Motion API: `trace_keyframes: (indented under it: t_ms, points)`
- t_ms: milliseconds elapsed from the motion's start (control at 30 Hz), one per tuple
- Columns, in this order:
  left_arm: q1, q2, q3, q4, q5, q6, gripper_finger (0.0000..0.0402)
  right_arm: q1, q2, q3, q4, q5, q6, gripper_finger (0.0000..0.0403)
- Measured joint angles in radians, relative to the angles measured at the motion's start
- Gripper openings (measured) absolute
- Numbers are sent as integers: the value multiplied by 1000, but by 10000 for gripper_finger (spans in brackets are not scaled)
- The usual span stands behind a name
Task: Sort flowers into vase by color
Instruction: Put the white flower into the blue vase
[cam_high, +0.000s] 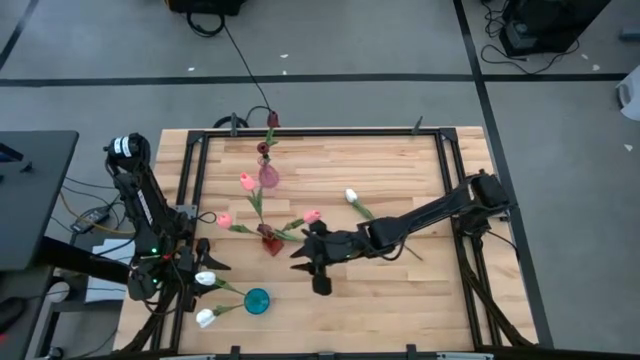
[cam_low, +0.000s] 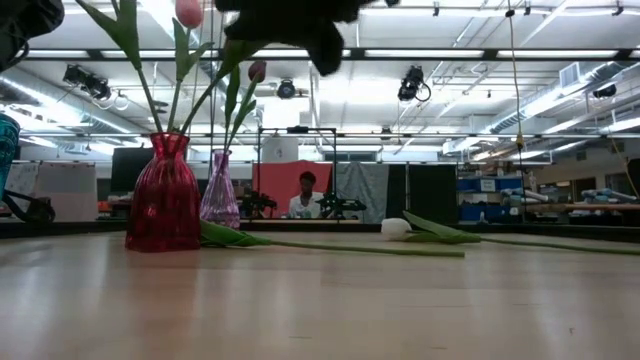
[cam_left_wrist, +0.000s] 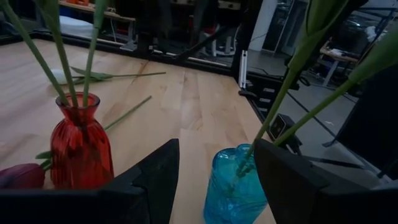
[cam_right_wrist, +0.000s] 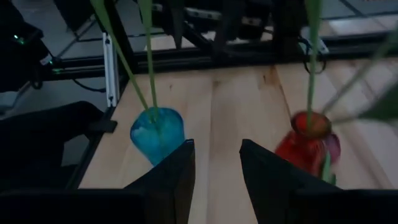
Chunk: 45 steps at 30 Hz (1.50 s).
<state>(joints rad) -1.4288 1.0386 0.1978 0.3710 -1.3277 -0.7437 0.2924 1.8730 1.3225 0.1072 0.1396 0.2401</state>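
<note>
On the counter (cam_high: 400, 300) near its middle, a white tulip (cam_high: 352, 196) lay flat w/ its long stem running from the head toward the right edge & slightly nearer the front, head pointing to the far-left corner. Low view showed that flower (cam_low: 397, 228) lying along the wood, stem level.

Red vase (cam_high: 271, 243) stood approx. mid-counter w/ pink tulips (cam_high: 311, 215) splayed outward, stems upright to tilted. Pinkish-purple vase (cam_high: 268, 177) sat further back twd the far edge, holding two maroon tulips (cam_high: 264, 148) pointing up. Blue vase (cam_high: 257, 301) stood at the front-left corner w/ two white tulips (cam_high: 205, 279) leaning toward the left edge.

Right tool (cam_high: 312, 264) hovered just beside the red vase, fingers (cam_right_wrist: 168, 180) partly apart, holding nothing. Left tool (cam_left_wrist: 214, 180) sat at the front-left corner by the blue vase, fingers wide, empty.
</note>
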Motion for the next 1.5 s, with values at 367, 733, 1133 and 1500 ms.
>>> trace_keyframes:
  t_ms: [367,733,1133,1500]
  points:
    - [0,0,0,-3,-6,8,214,-34,-117,-194,-83,-56,188,174]
    - [0,0,0,-7,-44,33,214,-61,-154,-220,-137,-57,186,239]
    - [0,0,0,-8,-53,33,214,-79,-154,-220,-139,-63,168,241]
    - [0,0,0,-2,-54,33,214,-84,-153,-220,-105,-102,153,240]
